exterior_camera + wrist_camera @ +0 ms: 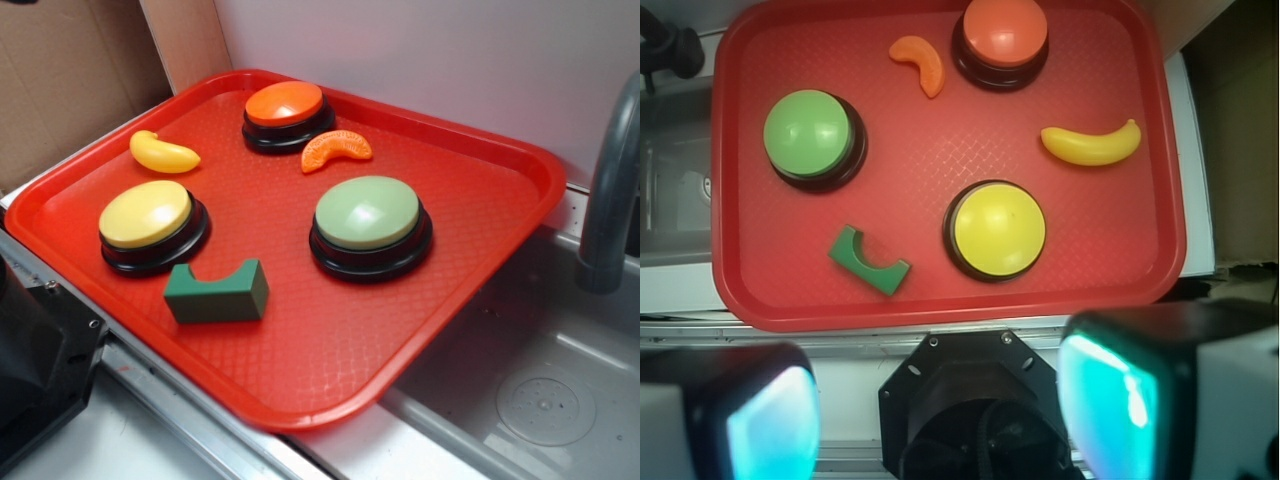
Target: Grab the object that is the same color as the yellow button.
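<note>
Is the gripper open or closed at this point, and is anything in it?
Open and empty. In the wrist view the gripper has its two fingers wide apart, high above the tray; the banana lies untouched.

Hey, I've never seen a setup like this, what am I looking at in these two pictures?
A small robot arm works over a red tray. One picture is from a camera beside the tray; the other looks down from the arm's wrist, so its open pincer fills the bottom edge, holding nothing. On the tray lie a yellow button, a green button, an orange button, a toy banana, an orange slice toy and a green block. The banana matches the yellow button, so that is the target.
</note>
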Robot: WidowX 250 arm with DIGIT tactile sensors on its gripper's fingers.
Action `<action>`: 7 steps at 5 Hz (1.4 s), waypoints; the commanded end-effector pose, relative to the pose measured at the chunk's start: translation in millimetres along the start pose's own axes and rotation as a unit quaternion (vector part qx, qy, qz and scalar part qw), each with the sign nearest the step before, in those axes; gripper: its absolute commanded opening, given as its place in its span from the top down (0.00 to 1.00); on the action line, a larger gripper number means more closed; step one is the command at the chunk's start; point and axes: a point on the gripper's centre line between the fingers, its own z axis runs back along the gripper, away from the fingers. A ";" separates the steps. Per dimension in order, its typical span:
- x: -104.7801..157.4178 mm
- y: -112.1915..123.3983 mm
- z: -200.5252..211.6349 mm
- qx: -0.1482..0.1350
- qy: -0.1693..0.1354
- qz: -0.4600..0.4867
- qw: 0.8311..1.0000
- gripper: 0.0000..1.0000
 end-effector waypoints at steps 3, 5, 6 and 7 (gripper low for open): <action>21.9 75.6 -31.3 0.018 -0.044 0.211 0.976 0.00; 51.0 107.7 -83.0 0.037 -0.046 0.308 0.950 0.00; 79.1 104.1 -110.8 0.043 -0.048 0.316 0.946 0.00; 96.3 98.1 -130.3 0.050 -0.052 0.318 0.945 0.00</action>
